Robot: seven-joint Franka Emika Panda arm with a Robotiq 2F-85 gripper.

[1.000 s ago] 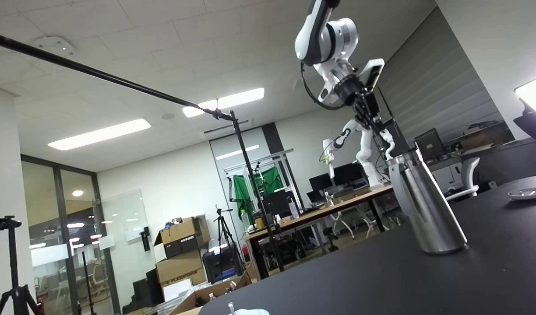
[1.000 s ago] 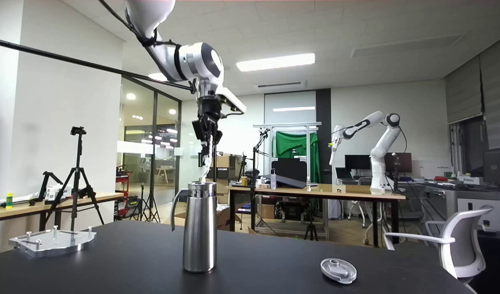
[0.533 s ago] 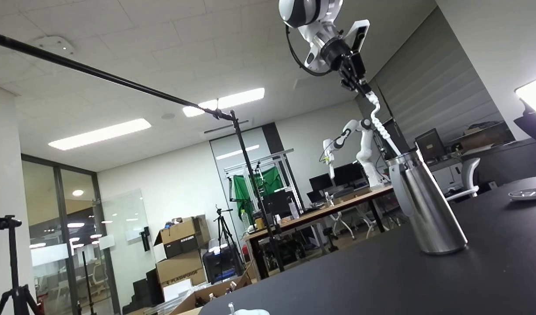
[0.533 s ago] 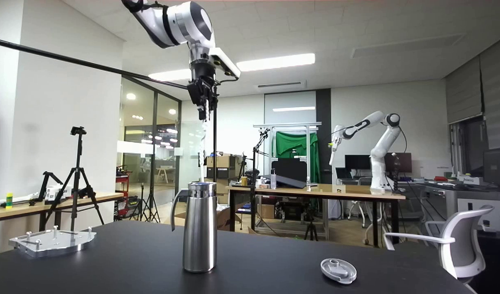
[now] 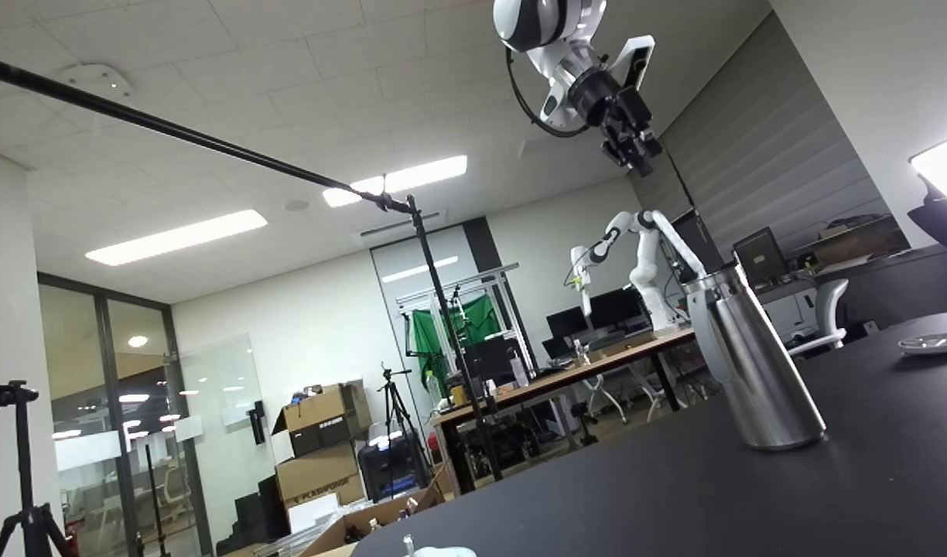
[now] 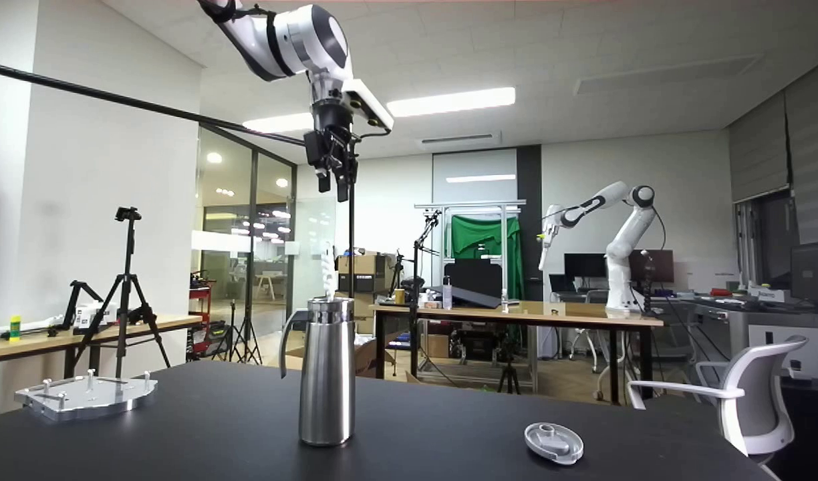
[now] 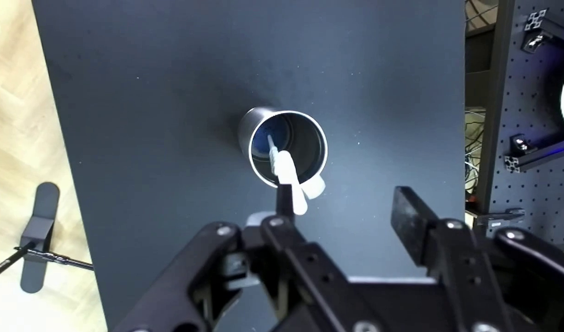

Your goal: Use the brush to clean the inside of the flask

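Table [image 6: 442, 427] spreading across the foreground, flask [image 6: 327, 384] is standing upright on it, brush [image 6: 328, 270] is poking out of its mouth, and overhead the gripper [image 7: 343, 198] is hanging clear, jaws parted, lid [image 6: 554, 443] is lying well apart.

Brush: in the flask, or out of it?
Partly in. In the wrist view, the brush reaches down into the flask; in both exterior views, its upper part sticks out above the flask.

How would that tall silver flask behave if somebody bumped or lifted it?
The flask would probably tip if pushed high up, since it stands tall and narrow. Its smooth, shiny metal may feel slippery. Lifting by the curved handle would likely be surer.
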